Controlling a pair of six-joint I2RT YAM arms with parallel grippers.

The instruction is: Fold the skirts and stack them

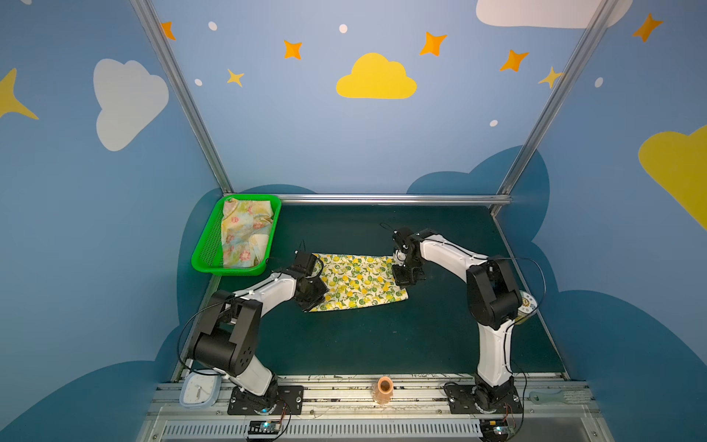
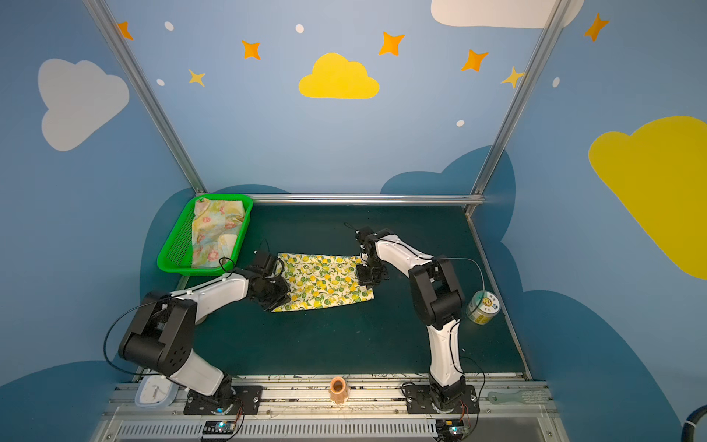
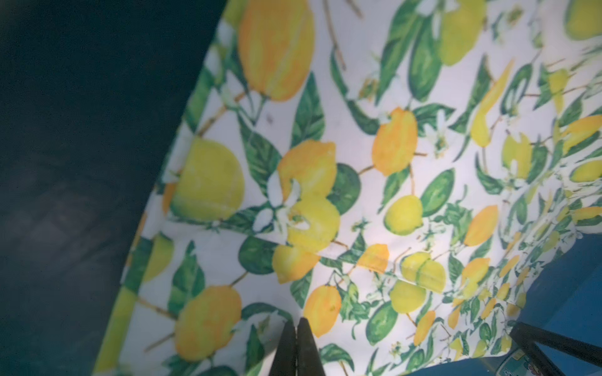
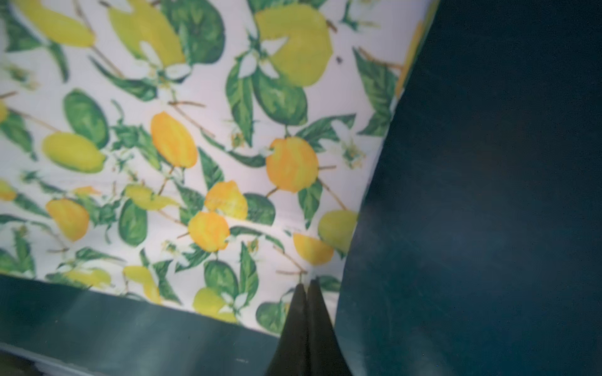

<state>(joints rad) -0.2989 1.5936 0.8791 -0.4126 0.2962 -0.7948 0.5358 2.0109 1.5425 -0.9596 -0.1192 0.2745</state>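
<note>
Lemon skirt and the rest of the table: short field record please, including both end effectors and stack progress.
lemon skirt: lies spread at the centre of the table
flower skirt: crumpled inside the green basket, far left corner
left end effector: shut, tips on the lemon skirt's left end
right end effector: shut, tips on the lemon skirt's right end, near a corner
grip: cannot tell whether either one has cloth pinched
stack: not yet started; the skirts lie apart

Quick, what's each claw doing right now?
Left claw: closed, over the lemon skirt.
Right claw: closed, over the same skirt.
</note>
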